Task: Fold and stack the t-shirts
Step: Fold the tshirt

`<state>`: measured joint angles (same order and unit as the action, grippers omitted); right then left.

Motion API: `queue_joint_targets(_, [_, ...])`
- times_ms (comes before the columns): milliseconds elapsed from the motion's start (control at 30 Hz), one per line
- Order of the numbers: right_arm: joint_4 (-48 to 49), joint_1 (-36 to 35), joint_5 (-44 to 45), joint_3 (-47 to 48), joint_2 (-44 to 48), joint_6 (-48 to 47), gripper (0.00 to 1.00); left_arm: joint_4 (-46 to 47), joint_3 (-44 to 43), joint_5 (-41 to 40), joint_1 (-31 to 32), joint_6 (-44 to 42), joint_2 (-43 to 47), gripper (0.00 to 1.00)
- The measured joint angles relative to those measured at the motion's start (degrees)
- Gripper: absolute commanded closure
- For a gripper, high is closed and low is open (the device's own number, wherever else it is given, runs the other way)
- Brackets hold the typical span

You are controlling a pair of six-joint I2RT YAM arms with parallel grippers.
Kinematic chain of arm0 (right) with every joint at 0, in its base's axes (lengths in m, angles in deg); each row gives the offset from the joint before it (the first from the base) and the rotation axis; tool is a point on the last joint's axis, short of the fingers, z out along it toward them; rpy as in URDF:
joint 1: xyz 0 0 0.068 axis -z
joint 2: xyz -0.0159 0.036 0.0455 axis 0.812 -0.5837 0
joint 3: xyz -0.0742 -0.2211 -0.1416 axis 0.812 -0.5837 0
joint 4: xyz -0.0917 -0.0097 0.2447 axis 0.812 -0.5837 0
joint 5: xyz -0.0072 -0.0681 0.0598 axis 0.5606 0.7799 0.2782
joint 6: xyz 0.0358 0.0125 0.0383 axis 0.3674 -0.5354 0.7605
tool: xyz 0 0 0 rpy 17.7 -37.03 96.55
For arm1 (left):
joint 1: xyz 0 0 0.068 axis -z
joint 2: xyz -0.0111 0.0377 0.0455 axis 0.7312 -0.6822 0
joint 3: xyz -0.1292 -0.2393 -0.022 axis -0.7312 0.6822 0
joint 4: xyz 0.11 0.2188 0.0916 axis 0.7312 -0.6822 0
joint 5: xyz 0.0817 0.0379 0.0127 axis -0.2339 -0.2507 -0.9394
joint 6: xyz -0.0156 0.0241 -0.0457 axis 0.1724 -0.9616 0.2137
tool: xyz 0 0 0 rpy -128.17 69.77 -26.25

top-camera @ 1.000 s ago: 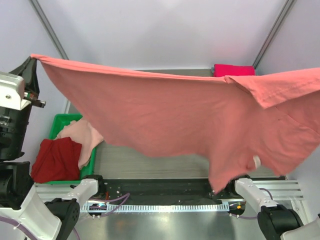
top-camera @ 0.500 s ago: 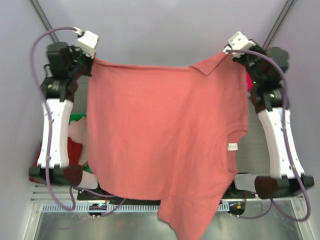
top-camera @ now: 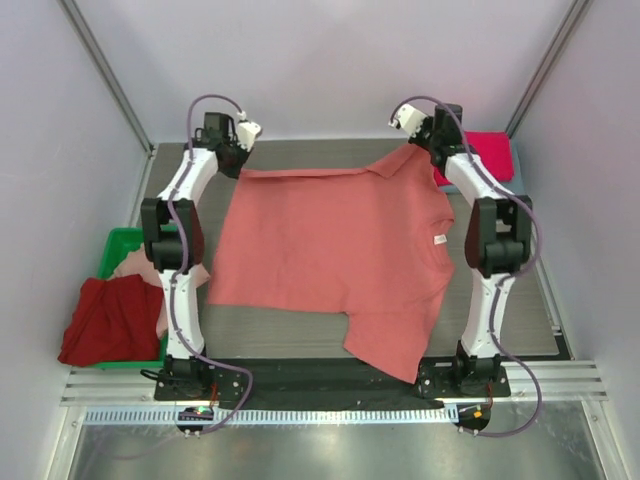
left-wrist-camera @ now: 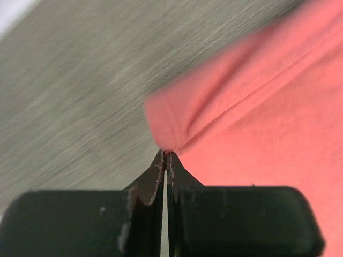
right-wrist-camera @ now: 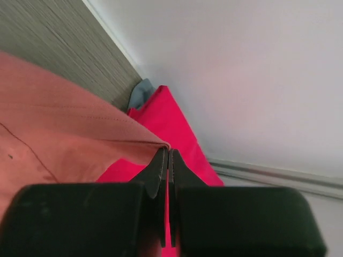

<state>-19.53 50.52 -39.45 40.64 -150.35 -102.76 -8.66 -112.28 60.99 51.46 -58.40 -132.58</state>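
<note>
The salmon-coral t-shirt [top-camera: 335,245] lies spread on the table, its near part hanging toward the front edge, its white neck label [top-camera: 439,240] at the right. My left gripper [top-camera: 240,157] is shut on the shirt's far left corner [left-wrist-camera: 169,140]. My right gripper [top-camera: 418,143] is shut on its far right corner [right-wrist-camera: 155,143]. Both arms reach to the back of the table. A folded magenta shirt [top-camera: 484,155] lies at the back right, also in the right wrist view [right-wrist-camera: 171,126], with grey-blue cloth [right-wrist-camera: 140,92] under it.
A green bin [top-camera: 118,245] stands at the left edge with a dark red shirt [top-camera: 105,320] and a pale pink shirt [top-camera: 150,272] draped over it. Grey walls close the back and sides.
Both arms have swung from high near the camera down to the back of the table. The hanging salmon-coral shirt now lies spread on the table.
</note>
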Motion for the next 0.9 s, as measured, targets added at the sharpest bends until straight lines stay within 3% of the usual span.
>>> queue_joint_targets(133, [0.2,0.2,3.3,12.0,-15.7,-0.7,0.99,1.6,-3.0,-3.2,1.1,0.6,-8.2,1.0])
queue_joint_targets(367, [-1.0,0.6,6.6,29.7,-30.8,-0.8,0.99,5.9,-11.7,-8.5,1.8,3.2,-16.3,1.0])
queue_joint_targets(667, [1.6,0.6,8.1,35.4,-31.5,1.5,0.99,12.5,-19.1,-12.7,1.2,4.8,-17.6,1.0])
queue_joint_targets(900, [1.8,0.3,8.4,27.5,-25.7,3.0,0.99,13.5,-19.5,-10.9,0.4,4.9,-17.6,1.0])
